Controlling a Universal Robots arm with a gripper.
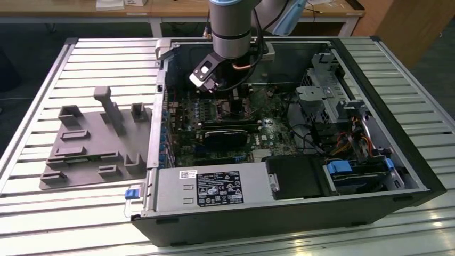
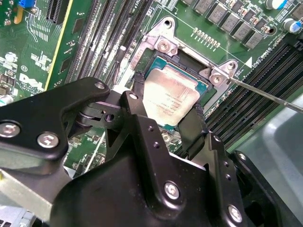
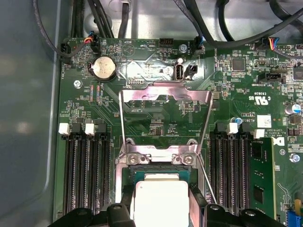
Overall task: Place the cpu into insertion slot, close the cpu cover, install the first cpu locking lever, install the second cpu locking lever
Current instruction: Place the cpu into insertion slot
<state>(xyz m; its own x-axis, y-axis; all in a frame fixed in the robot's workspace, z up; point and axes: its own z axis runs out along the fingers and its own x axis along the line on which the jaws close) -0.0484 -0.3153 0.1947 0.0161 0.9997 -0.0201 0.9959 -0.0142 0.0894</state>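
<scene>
In both wrist views my gripper [image 2: 169, 103] [image 3: 161, 195] has its two black fingers [image 2: 138, 92] against opposite edges of the cpu [image 2: 173, 92] [image 3: 161, 205], a pale silver square. The cpu sits at the insertion slot [image 2: 156, 62] [image 3: 158, 169], level with its dark frame; whether it is fully seated I cannot tell. The cpu cover [image 3: 165, 93], a silvery frame, stands swung open behind the slot. A thin locking lever [image 2: 265, 93] [image 3: 206, 174] sticks out free beside the slot. In the exterior view the gripper [image 1: 219, 92] reaches down into the open computer case [image 1: 398, 133].
Black memory slots [image 3: 87, 175] [image 3: 232, 165] flank the socket. Cables [image 3: 208, 33] run along the board's far edge near a coin battery [image 3: 103, 68]. A power supply [image 1: 213, 189] and drive bays [image 1: 355, 170] fill the case's near side. A grey fixture [image 1: 92, 144] lies on the slatted table [image 1: 42, 213].
</scene>
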